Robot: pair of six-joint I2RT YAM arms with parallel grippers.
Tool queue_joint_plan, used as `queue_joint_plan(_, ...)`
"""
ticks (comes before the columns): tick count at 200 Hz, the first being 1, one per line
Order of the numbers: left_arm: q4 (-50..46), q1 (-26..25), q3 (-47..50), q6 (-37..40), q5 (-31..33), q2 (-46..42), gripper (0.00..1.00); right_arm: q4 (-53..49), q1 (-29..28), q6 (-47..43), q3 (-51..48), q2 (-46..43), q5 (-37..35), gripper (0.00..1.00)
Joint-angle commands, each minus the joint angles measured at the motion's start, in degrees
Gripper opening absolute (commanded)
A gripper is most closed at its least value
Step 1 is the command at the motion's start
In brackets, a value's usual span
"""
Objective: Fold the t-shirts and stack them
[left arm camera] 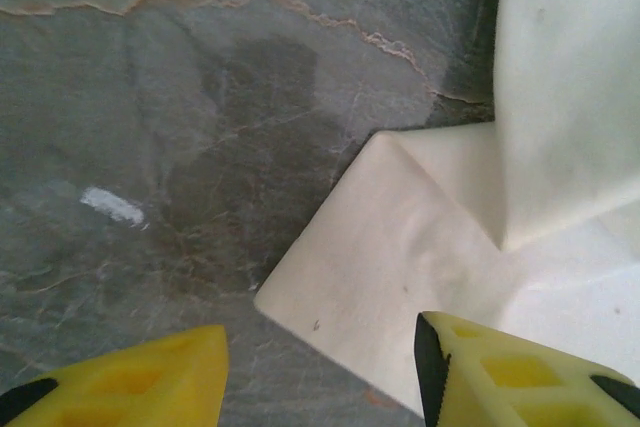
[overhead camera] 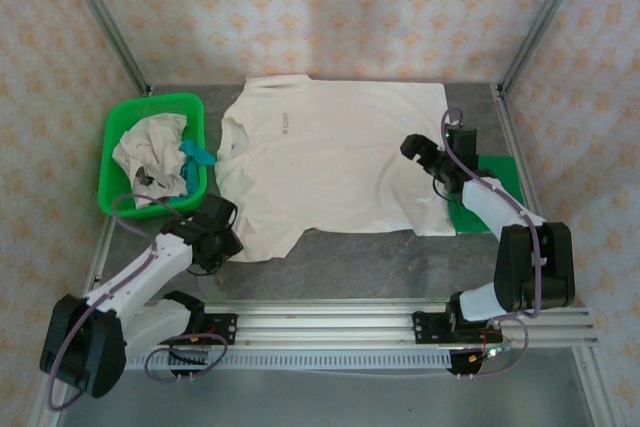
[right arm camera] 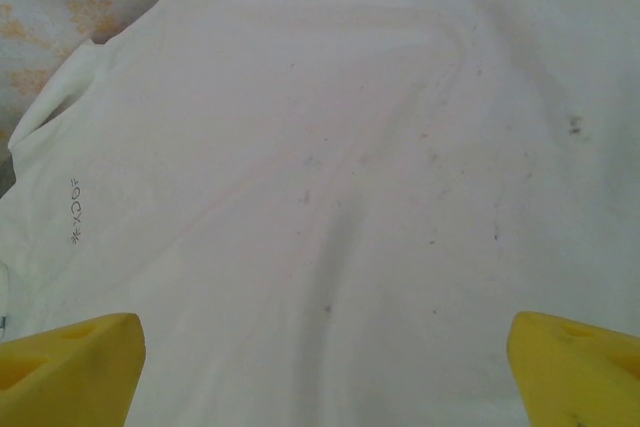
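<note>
— Top view first. Where's the shirt?

— The cream t-shirt lies spread flat on the grey surface, collar toward 9 o'clock, with a small dark print on the chest. At its 9 o'clock sits the green basket, holding a crumpled cream shirt and a teal shirt. My left hand is at the spread shirt's 7 o'clock corner. My right hand is over its 3 o'clock side, with the green mat beside the hem at 4 o'clock. From up here I can't read either opening.

— Left wrist?

— My yellow fingers are half open and grip nothing. The sleeve corner lies flat on the surface between them, nearer the finger at 5 o'clock. I can't tell if that finger touches the cloth.

— Right wrist?

— Spread wide, with fingers at 7 and 5 o'clock, holding nothing. Flat cream cloth lies below them, with the print at 9 o'clock.
</note>
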State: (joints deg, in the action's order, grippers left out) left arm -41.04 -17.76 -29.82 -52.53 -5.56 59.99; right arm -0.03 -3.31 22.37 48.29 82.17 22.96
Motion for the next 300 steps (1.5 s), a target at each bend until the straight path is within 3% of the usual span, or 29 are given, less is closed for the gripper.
queue_joint_plan(1,5.3,-0.3,0.7,-0.9,0.9,3.1,0.5,-1.6,0.3,0.4,-0.4,-1.9,-0.3,0.93)
queue_joint_plan(38,8.8,-0.2,0.3,-1.4,1.1,7.5,0.47,-1.8,0.3,0.8,-0.8,-2.1,-0.1,0.93)
queue_joint_plan(83,4.5,-0.2,-0.7,-1.6,3.5,10.8,0.46,-2.3,0.3,0.7,-1.0,-2.1,-0.6,0.93)
queue_joint_plan(121,5.7,-0.2,0.3,-2.0,4.3,11.7,0.38,-2.0,0.3,1.2,-1.3,-2.2,-0.4,0.93)
queue_joint_plan(155,7.6,-0.2,0.4,-1.9,4.2,14.4,0.08,-3.3,0.3,1.0,-1.5,-3.9,0.0,0.93)
queue_joint_plan(181,8.1,-0.2,1.2,-3.0,5.3,13.9,0.0,-6.0,0.3,-0.2,-2.1,-7.1,-0.9,0.93)
queue_joint_plan(222,2.9,-0.3,0.2,-4.7,7.1,8.8,0.0,-13.4,0.3,-0.3,-3.7,-13.8,-1.8,0.91)
queue_joint_plan(276,-12.3,-0.3,-1.3,-8.8,9.1,-6.6,0.0,-31.8,0.3,2.7,-9.5,-33.1,-16.2,0.88)
queue_joint_plan(300,-16.5,-0.3,-0.6,-11.6,7.7,-12.0,0.0,-38.2,0.3,6.1,-11.7,-37.3,-17.0,1.0)
